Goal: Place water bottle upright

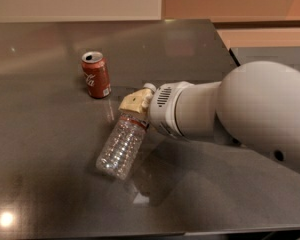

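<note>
The water bottle (pixel 121 146) is clear ribbed plastic and tilts with its base toward the lower left, just above or on the dark table (pixel 50 184). Its neck end, with the white cap (pixel 149 87), is inside my gripper (pixel 136 105), whose tan fingers (pixel 132 103) are closed around the neck. My white arm (pixel 230 114) reaches in from the right and hides the table behind it. The label band shows just below the fingers.
A red soda can (pixel 96 74) stands upright behind and to the left of the gripper. The table's right edge (pixel 225 44) runs along the far right. A light glare spot (pixel 6 219) sits at the near left.
</note>
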Tool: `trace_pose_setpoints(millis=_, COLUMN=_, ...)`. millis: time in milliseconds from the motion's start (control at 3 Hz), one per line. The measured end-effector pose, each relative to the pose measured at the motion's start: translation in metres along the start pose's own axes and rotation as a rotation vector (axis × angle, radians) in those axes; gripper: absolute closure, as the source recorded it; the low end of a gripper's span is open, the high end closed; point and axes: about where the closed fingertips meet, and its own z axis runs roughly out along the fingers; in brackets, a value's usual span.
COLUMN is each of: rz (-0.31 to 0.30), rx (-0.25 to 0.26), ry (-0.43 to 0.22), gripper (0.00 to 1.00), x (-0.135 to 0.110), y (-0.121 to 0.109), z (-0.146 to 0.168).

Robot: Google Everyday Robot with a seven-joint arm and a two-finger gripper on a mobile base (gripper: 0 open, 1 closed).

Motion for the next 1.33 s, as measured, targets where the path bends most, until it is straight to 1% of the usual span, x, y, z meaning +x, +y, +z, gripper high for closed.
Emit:
trace_pose_setpoints(millis=333, rz=-0.010, rx=0.060, ry=0.066, gripper=1.00, x=0.015, y=-0.016, z=-0.001)
trace_pose_setpoints(millis=667, rz=-0.010, rx=0.060, ry=0.066, gripper=1.00, x=0.015, y=-0.016, z=-0.001)
trace_pose_setpoints(millis=1000, rz=-0.069, rx=0.061, ry=0.069, gripper=1.00, x=0.014, y=-0.020, z=0.001)
trace_pose_setpoints(millis=1333, rz=-0.156, rx=0.094, ry=0.098, gripper=1.00, x=0.022, y=-0.030, z=0.005)
